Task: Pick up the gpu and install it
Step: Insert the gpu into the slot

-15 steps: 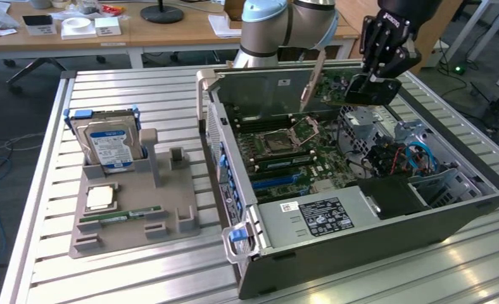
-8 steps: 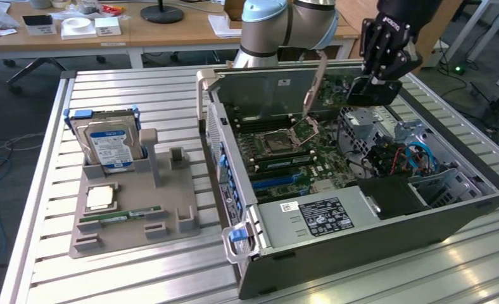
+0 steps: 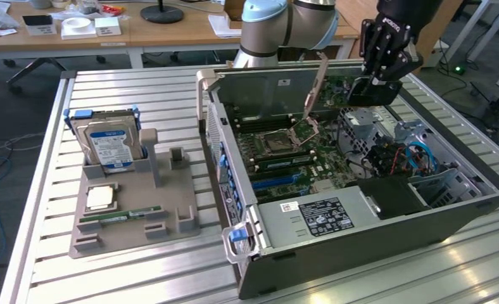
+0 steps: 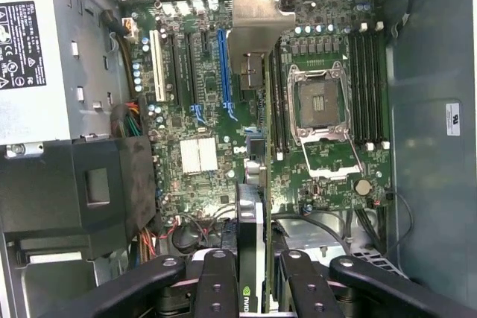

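Note:
My gripper (image 3: 376,81) hangs over the far side of the open computer case (image 3: 334,253), shut on the gpu (image 3: 370,95). The card is held on edge, clear above the motherboard (image 3: 309,158), with its silver metal bracket (image 3: 316,85) pointing toward the exterior view's left. From the wrist the gpu (image 4: 252,258) shows edge-on between my fingers (image 4: 216,281), and its bracket (image 4: 257,20) lies over the board beside the blue expansion slot (image 4: 222,65). My gripper (image 4: 253,292) clamps the card's end.
The case holds an open CPU socket (image 4: 320,102), memory slots (image 4: 365,80), a power supply (image 3: 317,218) and cables (image 3: 401,158). On the exterior view's left a grey holder tray (image 3: 123,237) carries a blue-labelled hard drive (image 3: 110,149), a processor (image 3: 102,197) and a memory stick (image 3: 127,214).

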{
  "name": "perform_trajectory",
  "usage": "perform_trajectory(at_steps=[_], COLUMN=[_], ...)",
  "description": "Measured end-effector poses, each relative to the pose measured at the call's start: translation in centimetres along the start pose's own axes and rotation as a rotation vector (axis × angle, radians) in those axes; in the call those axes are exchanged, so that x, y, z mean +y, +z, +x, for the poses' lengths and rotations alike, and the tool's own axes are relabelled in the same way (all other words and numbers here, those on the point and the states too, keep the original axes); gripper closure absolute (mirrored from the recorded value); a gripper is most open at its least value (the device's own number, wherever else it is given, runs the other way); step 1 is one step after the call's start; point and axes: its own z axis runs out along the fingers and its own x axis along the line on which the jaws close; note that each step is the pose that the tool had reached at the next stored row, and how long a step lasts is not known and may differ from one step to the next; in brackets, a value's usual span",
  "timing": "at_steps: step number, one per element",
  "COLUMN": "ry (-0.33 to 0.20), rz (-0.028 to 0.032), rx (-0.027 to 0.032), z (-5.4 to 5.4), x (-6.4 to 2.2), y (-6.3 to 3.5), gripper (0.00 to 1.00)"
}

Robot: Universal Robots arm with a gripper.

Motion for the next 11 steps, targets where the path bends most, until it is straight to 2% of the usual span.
perform_trajectory(at_steps=[5, 11], ry=[-0.001, -0.014], rz=[0.0016, 0.0130], rx=[-0.0012, -0.0028], z=[0.01, 0.05], x=[0.05, 0.36], y=[0.14, 0.76], gripper=[0.73, 0.73])
